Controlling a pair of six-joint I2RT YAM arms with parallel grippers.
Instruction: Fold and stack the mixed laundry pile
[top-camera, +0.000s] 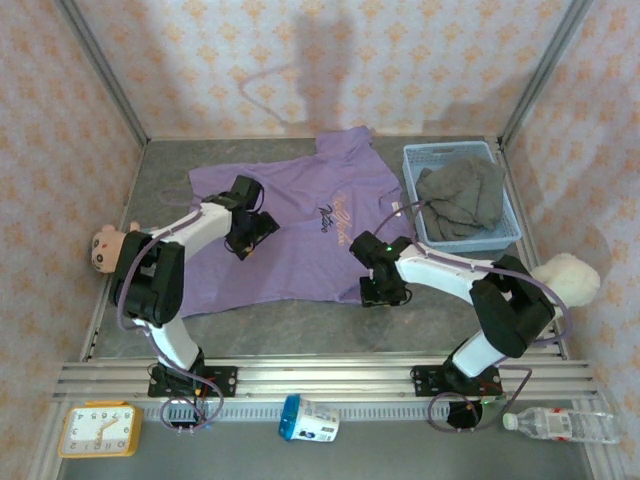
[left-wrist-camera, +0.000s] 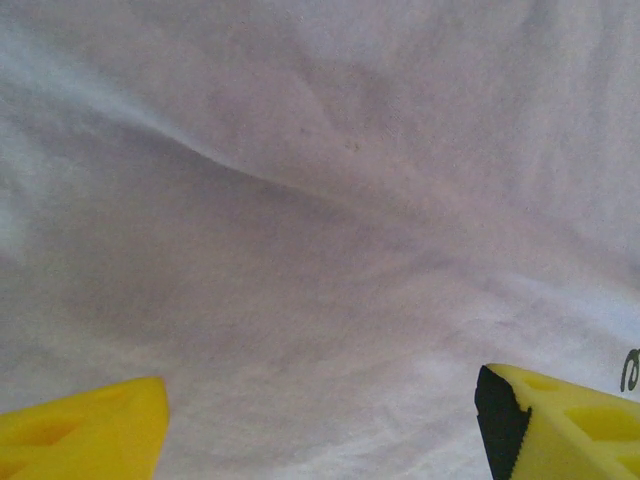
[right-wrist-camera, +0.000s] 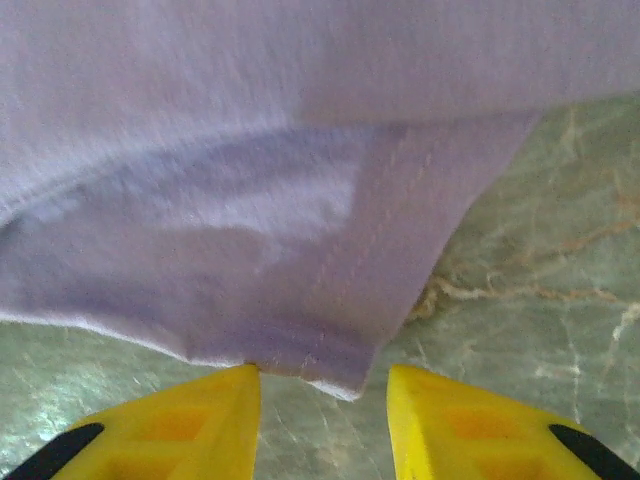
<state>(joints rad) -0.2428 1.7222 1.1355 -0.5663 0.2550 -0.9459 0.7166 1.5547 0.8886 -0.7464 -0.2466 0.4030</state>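
The desk (top-camera: 300, 325) is a grey, marbled slab that lies beneath both hands. Spread flat on it is the lilac-purple shirt (top-camera: 310, 235), a soft, thin knit. Its long axis runs on a slant from the near left of the left hand to far beyond the right hand, where a narrow part points at the back wall. Its straight side edge runs along the near side, from below the left hand across to the right hand. A small dark print sits on the cloth between the two hands.

Beyond the right hand and to its right stands a light blue mesh basket (top-camera: 425, 155), rectangular and plastic. The grey-brown trousers (top-camera: 462, 200) lie crumpled inside it in a thick heap, so no long axis can be told.

The left hand (top-camera: 245, 240) hangs over the left half of the shirt, its yellow fingers (left-wrist-camera: 90, 430) spread wide, with gently rippled cloth (left-wrist-camera: 320, 220) filling the space ahead of them. The right hand (top-camera: 380, 290) is at the near sleeve's end. Its fingers (right-wrist-camera: 180, 420) stand partly spread on either side of the stitched, doubled corner (right-wrist-camera: 330, 350), with a gap still showing and nothing pinched.
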